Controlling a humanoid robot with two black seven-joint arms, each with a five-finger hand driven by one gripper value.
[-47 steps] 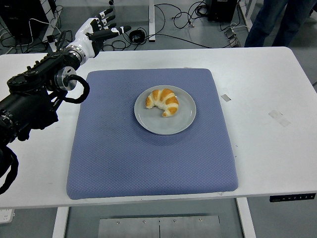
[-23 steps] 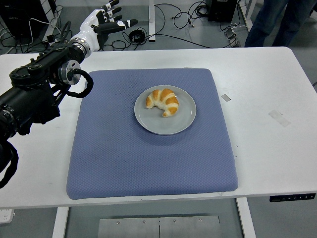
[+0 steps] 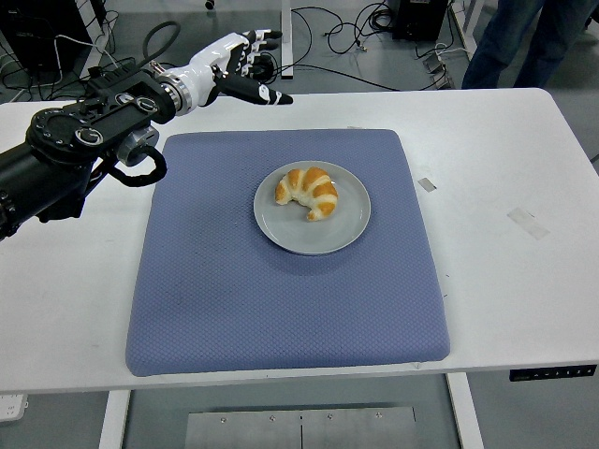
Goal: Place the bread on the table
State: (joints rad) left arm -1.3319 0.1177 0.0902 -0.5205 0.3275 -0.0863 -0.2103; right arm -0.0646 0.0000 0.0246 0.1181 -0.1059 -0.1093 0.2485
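Golden-brown croissant (image 3: 307, 191) lies on a round grey plate (image 3: 329, 236) at the centre of a blue quilted mat (image 3: 234, 299) on the white table (image 3: 505, 281). Left hand (image 3: 239, 70) is raised over the table's far-left edge, fingers spread, holding nothing, well apart from the croissant. A person's legs, probably, at top right (image 3: 524, 37).

Showing a white tabletop (image 3: 505, 140), near edge running along the picture's bottom. Lying flat on it, covering most of the middle, a blue-grey quilted mat (image 3: 281, 309). Sticking to the bare white surface right of the mat, two small pieces of clear tape: one (image 3: 426, 183) just beside the mat's edge, another (image 3: 528, 222) well apart toward the right end.
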